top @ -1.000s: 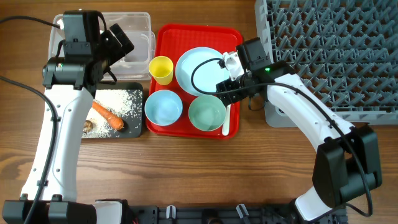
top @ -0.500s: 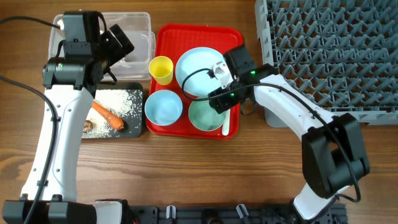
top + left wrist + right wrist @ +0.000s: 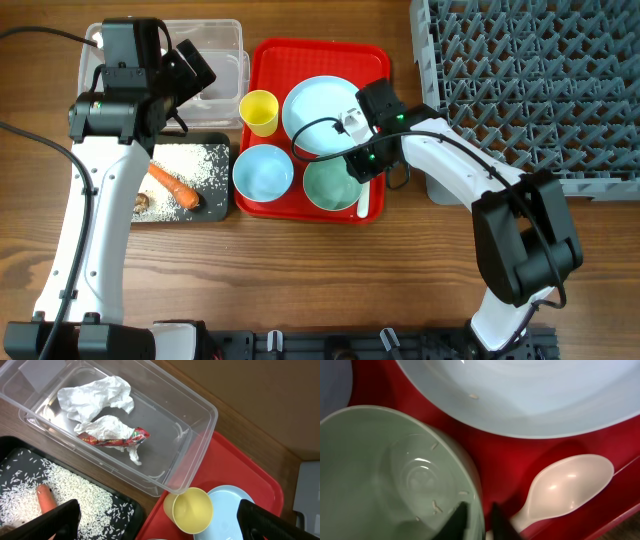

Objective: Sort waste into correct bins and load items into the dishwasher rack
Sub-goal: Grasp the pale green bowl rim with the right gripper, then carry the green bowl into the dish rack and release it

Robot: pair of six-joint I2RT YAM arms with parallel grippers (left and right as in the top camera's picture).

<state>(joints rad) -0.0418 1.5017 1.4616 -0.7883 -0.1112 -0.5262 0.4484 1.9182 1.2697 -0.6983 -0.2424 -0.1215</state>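
- The right gripper (image 3: 480,516) is clenched on the rim of the pale green bowl (image 3: 395,475), which sits on the red tray (image 3: 505,455); dish loading appears to be in hand.
- Next: lift the bowl clear and carry it to the dishwasher rack (image 3: 530,80).
- The left gripper (image 3: 165,520) gapes empty above the clear tub (image 3: 200,425).

The right gripper (image 3: 362,163) has come down from over the right edge of the large pale blue round plate (image 3: 315,105). It is now at the right rim of the pale green bowl (image 3: 330,183). Its jaws, wide a second ago, are now narrowed either side of that rim, apparently pinching it.
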